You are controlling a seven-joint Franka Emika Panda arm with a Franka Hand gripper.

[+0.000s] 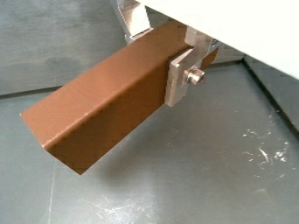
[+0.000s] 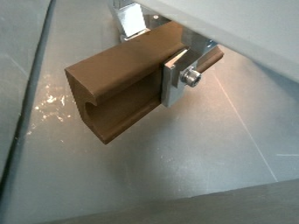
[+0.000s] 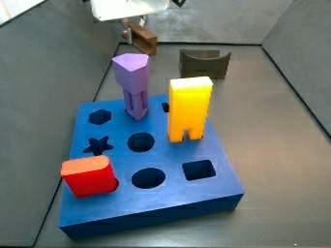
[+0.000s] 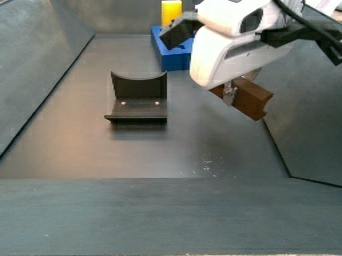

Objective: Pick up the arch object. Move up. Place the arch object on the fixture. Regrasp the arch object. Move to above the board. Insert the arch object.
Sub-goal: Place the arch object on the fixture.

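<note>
My gripper (image 1: pixel 158 57) is shut on the arch object (image 1: pixel 100 109), a slim brown block with a groove along one side (image 2: pixel 111 101). Silver finger plates (image 1: pixel 179 77) clamp it near the middle, and the rest juts out over the grey floor without touching it. In a side view the gripper (image 3: pixel 135 35) holds the arch object (image 3: pixel 143 42) behind the blue board (image 3: pixel 155 199), beside the dark fixture (image 3: pixel 203 63). From the opposite side, the gripper (image 4: pixel 238 90) and arch object (image 4: pixel 250 98) hang off to one side of the fixture (image 4: pixel 136 98), apart from it.
On the board stand a purple post (image 3: pixel 131 85), a tall yellow block (image 3: pixel 191 107) and a red block (image 3: pixel 88 176); other shaped holes are open. Grey walls enclose the floor, one close to the gripper (image 4: pixel 314 120). The board (image 4: pixel 171 48) sits at the far end.
</note>
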